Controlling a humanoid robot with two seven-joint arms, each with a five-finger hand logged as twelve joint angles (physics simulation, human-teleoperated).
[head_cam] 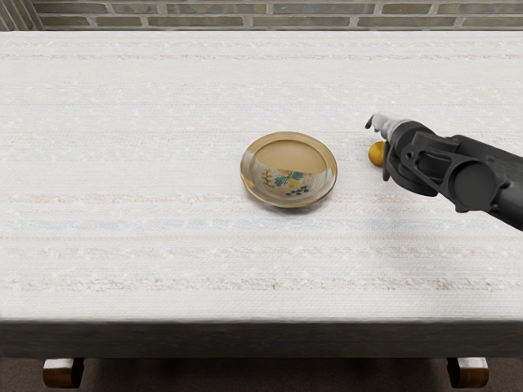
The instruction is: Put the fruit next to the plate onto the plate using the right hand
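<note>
**Right hand at the fruit, plate waiting**

We pick it up at the right hand (399,144), and here's the catch: the fingers point away from the camera and the wrist blocks them, so I cannot tell whether they are spread or closed around anything. Only a couple of grey tips poke out at the top of the hand.

Just beyond them is the fruit (377,153), a small orange-yellow ball peeking out at the hand's left edge. Hand and fruit overlap in this view, and whether there is real contact can't be called from here. The fruit looks to be down at table level, not raised.

Moving outward, the plate (330,166) sits to the fruit's left, near it but clearly apart. Its painted centre is bare, with nothing on it. The right arm comes in from the right edge over the table (163,245). No left arm in the shot.

So where are we? Early, by my read. The reach looks done and the grasp is unconfirmed. The lift, the short carry left and the set-down on the plate are all yet to come.
</note>
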